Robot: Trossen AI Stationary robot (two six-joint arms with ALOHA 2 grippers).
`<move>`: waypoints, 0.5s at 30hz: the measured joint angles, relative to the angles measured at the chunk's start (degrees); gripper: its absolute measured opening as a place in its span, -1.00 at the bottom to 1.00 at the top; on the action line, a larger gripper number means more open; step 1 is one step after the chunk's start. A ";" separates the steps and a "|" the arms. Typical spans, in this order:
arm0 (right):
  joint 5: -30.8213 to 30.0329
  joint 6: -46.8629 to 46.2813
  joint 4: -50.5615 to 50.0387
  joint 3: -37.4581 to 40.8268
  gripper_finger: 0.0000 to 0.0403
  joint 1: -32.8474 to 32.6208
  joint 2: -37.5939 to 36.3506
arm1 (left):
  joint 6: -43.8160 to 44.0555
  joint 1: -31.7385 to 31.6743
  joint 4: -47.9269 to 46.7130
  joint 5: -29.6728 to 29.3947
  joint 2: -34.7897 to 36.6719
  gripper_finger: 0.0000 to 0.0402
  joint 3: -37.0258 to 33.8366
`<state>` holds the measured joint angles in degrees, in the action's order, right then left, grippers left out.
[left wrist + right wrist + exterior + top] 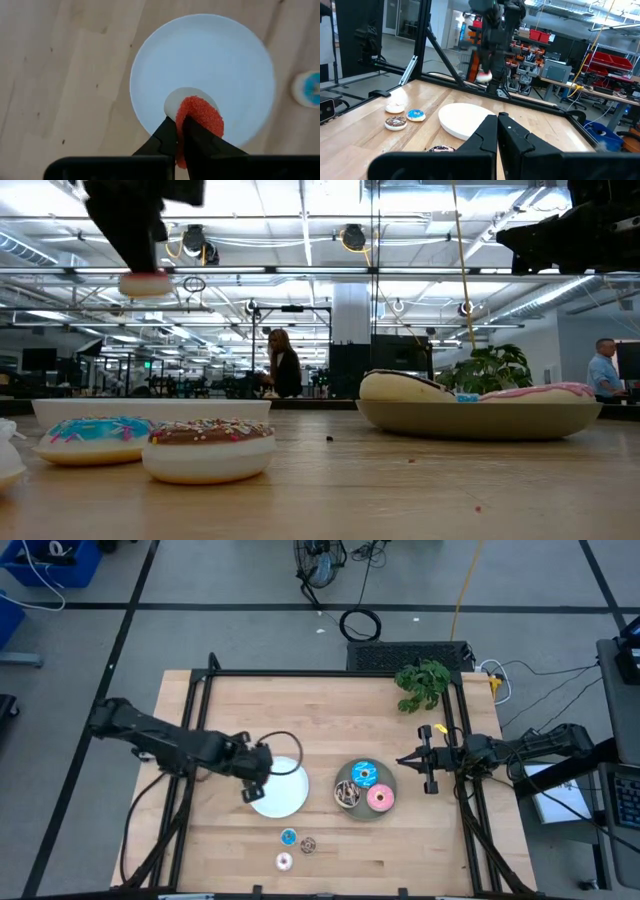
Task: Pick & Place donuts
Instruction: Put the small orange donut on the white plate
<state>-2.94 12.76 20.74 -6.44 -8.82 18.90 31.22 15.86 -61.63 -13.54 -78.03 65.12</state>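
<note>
Closest to the lens, the left gripper (181,131) is pinched tight on the tiny red donut (199,118), hanging it right over the white plate (210,60), presumably to drop it there, while the right gripper (421,760) waits closed off right.

The white plate (285,792) lies bare under the left end effector (253,783), which hangs above its left rim with the red donut (200,117). The near strip of bench (230,860) holds three tiny donuts (297,846). The grey plate (349,813) is crowded. The far bench is open up to the plant (423,683). The right end effector (412,761) hangs just right of the grey plate.
</note>
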 joint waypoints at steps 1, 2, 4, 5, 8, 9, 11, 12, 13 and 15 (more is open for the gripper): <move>0.00 0.01 0.01 0.01 -1.00 0.00 0.00 | -0.95 -0.68 0.79 0.04 -1.59 -0.89 0.00; 0.01 0.03 0.00 0.02 -1.00 0.00 0.00 | -2.08 -1.27 1.76 0.00 -3.08 -0.89 0.00; 0.02 0.05 -0.01 0.00 -1.00 0.00 0.00 | -4.50 -2.11 4.13 0.00 -6.12 -0.94 0.00; 0.02 0.08 0.00 0.00 -1.00 0.00 0.00 | -5.94 -2.41 5.30 0.08 -7.56 -0.96 0.00; 0.02 0.09 -0.01 0.00 -1.00 0.00 0.00 | -9.95 -3.31 8.89 2.70 -11.41 -0.95 0.00; 0.02 0.10 -0.01 0.00 -1.00 0.00 0.00 | -10.81 -3.68 9.75 3.79 -12.47 -0.93 0.00; 0.02 0.10 0.00 0.00 -1.00 0.00 0.23 | -11.66 -4.49 9.81 4.43 -14.60 -0.88 0.00; 0.02 0.12 -0.02 0.00 -1.00 0.00 0.41 | -11.92 -4.95 9.43 4.41 -15.72 -0.87 0.00; 0.02 0.11 -0.06 0.00 -1.00 0.00 0.55 | -12.32 -5.39 9.10 4.47 -16.76 -0.87 0.00; 0.04 0.12 0.01 0.00 -1.00 0.00 0.74 | -13.75 -6.12 9.26 4.56 -18.27 -0.89 -0.04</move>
<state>-2.90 12.88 20.75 -6.44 -8.82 19.63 17.47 9.75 -52.37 -8.98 -96.30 65.08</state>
